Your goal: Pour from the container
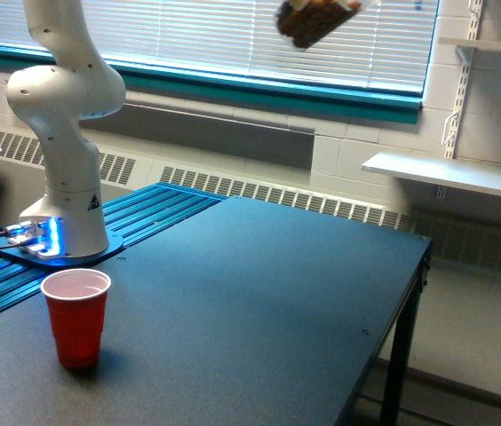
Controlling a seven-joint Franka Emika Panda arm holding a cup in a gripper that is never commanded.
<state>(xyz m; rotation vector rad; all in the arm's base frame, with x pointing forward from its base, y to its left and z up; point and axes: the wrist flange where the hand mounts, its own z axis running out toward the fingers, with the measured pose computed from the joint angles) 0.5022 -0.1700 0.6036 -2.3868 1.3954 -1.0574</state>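
Where the top edge of the exterior view cuts across the window blinds point(233, 35), the container point(311, 21) hangs high in the air, tilted and blurred, its clear walls showing a brown mass of nut-like pieces. Only its lower part is in the picture; the rest runs off the top edge. The gripper that carries it is out of sight above the frame, so I cannot see the fingers at all, nor how they sit against the jar or whether they are closed on it. All that can be said is that whatever holds the jar lies above it, beyond the edge of the picture.

Far below and well off toward the exterior view's left, a red cup point(75, 317) with a white inside stands upright on the dark table point(259, 302), near its front edge. The jar is well apart from it, nowhere near over it. Behind the cup, the white arm's base point(64, 169) rises from a blue-lit mount beside the table.
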